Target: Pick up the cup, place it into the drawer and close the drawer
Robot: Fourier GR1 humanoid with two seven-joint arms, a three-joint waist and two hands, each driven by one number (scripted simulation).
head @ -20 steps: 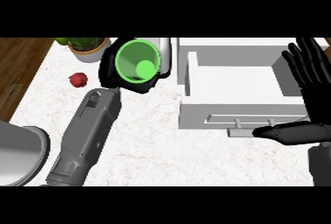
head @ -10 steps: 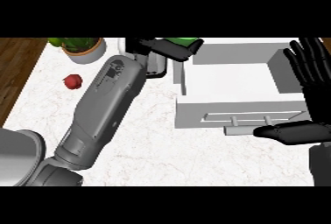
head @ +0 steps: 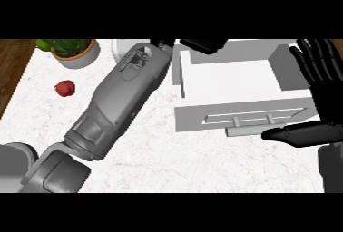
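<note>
At the far edge of the counter (head: 201, 158), I have my left arm stretched out long, and my left hand (head: 201, 44) sits right at the top of the view, over the back rim of the open drawer (head: 241, 81). Only a dark sliver of that hand shows, so I cannot tell how it is set. I cannot see the cup either; it lies nowhere on the counter or in the visible part of the drawer, so I judge it is carried out of sight at the hand. That puts me in the placing step: the cup is being brought over the drawer but is not yet set down inside.

My right hand (head: 320, 72) rests open at the right edge, beside the drawer's right wall, thumb lying near the drawer handle (head: 249, 131).

Next I need to lower the left hand into the white cavity, let go, draw the arm clear, then push the front panel shut. A potted plant (head: 70, 50) and a small red fruit (head: 65, 88) sit well apart at left.
</note>
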